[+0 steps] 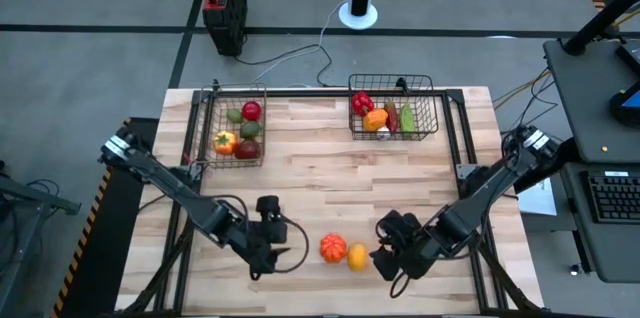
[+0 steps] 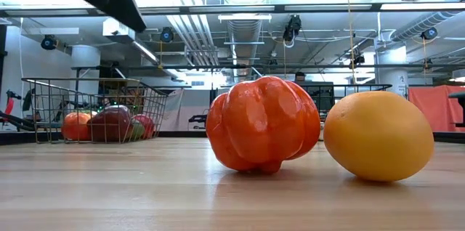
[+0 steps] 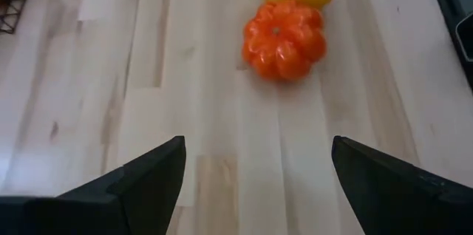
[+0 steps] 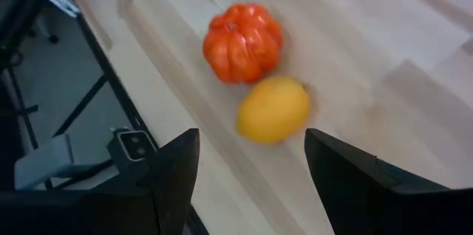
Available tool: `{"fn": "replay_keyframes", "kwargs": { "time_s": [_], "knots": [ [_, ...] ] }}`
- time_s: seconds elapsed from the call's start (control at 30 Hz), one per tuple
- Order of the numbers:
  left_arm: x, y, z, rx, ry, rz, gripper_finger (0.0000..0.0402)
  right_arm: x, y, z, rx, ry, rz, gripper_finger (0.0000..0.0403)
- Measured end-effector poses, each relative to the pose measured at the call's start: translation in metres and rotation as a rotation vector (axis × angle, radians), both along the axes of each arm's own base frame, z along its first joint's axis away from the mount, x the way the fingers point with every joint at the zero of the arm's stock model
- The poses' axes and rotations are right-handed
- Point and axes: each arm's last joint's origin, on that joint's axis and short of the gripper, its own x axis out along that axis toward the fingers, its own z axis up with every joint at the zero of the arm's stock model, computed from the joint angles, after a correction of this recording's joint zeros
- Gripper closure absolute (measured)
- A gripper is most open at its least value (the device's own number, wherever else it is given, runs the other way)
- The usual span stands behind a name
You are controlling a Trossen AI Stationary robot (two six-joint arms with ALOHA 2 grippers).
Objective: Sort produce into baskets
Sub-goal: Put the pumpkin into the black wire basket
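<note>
Near the table's front edge sit a ribbed, glossy orange pumpkin and a smooth yellow lemon, touching. Left gripper and right gripper flank them, jaws open, empty.

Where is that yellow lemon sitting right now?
Seen from above, the lemon lies on the table's near edge, right of centre, touching the orange pumpkin, with the right gripper just beside it.

Place was robotics lab or workshop. Wooden surface on metal frame, grey floor around it. Beyond surface: bare ceiling pipes and ducts, strip lights. Beside surface: desk with keyboard, cables on floor, black box with red top.
</note>
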Motion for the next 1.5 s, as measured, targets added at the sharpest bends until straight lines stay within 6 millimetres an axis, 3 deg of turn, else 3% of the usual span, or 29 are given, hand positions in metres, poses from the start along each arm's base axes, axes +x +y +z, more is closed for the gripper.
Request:
{"fn": "replay_keyframes", "kwargs": {
  "time_s": [0.23, 0.4, 0.97, 1.37, 1.5],
  "knots": [
    [0.012, -0.008, -0.018, 0.021, 0.007, -0.021, 0.0082, 0.009, 0.012, -0.027, 0.023, 0.102, -0.033, 0.0165],
    [0.024, -0.017, -0.028, 0.017, -0.04, -0.05, 0.0082, 0.02, 0.015, -0.027, 0.018, 0.103, -0.041, 0.0165],
    [0.055, -0.038, -0.063, 0.033, -0.165, -0.125, 0.009, 0.059, -0.03, -0.03, -0.092, 0.148, 0.026, 0.0164],
    [0.059, -0.039, -0.075, 0.119, -0.174, -0.122, 0.0093, 0.074, -0.042, -0.031, -0.095, 0.086, 0.072, 0.0084],
    [0.059, -0.039, -0.078, 0.152, -0.174, -0.135, 0.0132, 0.081, -0.041, -0.046, -0.102, 0.116, 0.098, 0.0065]
  ]
}}
